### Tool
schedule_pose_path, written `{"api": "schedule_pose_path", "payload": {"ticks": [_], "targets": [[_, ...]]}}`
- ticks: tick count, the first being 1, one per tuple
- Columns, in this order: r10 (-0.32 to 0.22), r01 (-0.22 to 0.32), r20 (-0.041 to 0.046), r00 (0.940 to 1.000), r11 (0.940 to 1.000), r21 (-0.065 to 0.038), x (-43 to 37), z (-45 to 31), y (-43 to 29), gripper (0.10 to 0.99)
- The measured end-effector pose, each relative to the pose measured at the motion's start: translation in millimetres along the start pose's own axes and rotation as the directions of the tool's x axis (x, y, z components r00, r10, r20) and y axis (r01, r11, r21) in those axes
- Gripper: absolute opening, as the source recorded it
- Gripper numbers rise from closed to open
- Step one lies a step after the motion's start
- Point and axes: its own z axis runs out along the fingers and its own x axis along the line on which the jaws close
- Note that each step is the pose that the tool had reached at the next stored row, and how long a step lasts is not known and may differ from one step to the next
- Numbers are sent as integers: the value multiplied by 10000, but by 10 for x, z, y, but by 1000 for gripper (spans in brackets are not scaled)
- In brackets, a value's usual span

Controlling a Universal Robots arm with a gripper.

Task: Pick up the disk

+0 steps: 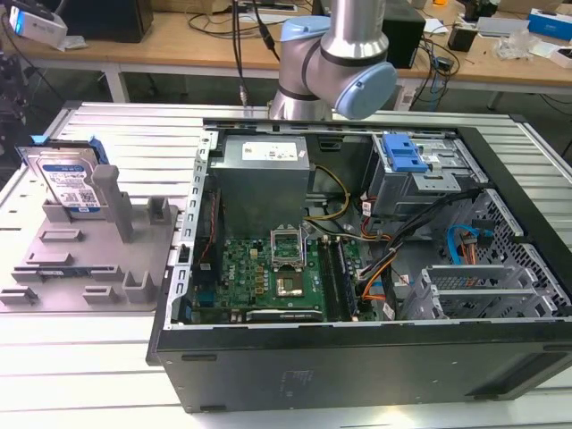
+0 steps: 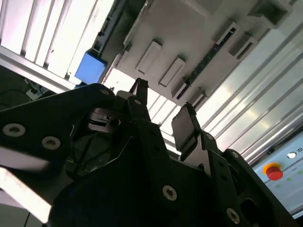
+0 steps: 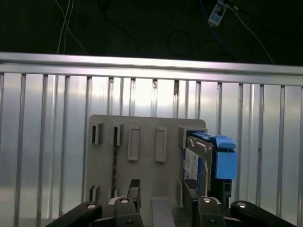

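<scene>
The disk (image 1: pixel 67 181) is a silver hard drive with a blue-and-white label and blue side rails. It stands on edge, leaning against a post at the far end of the grey fixture tray (image 1: pixel 89 259), at the exterior view's left. In the first wrist view the disk (image 3: pixel 196 163) stands at one edge of the tray (image 3: pixel 142 165), with its blue rail (image 3: pixel 225 158) outermost. My gripper (image 3: pixel 162 191) hangs well above the tray, open, with nothing between its fingers (image 3: pixel 190 190). In the second wrist view the gripper (image 2: pixel 163 111) also stands open over the tray (image 2: pixel 189 42), and the blue rail (image 2: pixel 90 66) peeks past the gripper body.
An open computer case (image 1: pixel 357 268) with motherboard, cables and a blue drive-bay bracket (image 1: pixel 402 154) sits right of the tray on a ribbed aluminium table (image 1: pixel 125 134). The arm's joints (image 1: pixel 335 63) rise behind the case. Upright posts (image 1: pixel 112 201) stand on the tray. A red stop button (image 2: pixel 273 171) is nearby.
</scene>
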Motion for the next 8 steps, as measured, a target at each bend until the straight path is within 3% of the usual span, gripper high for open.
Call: {"api": "schedule_pose_path", "payload": {"ticks": [3, 8], "targets": [[0, 0, -3, 10000, 10000, -1, -243, 7, 2, 482], [1, -1, -15, 10000, 10000, 3, -477, 35, 77, 482]]}}
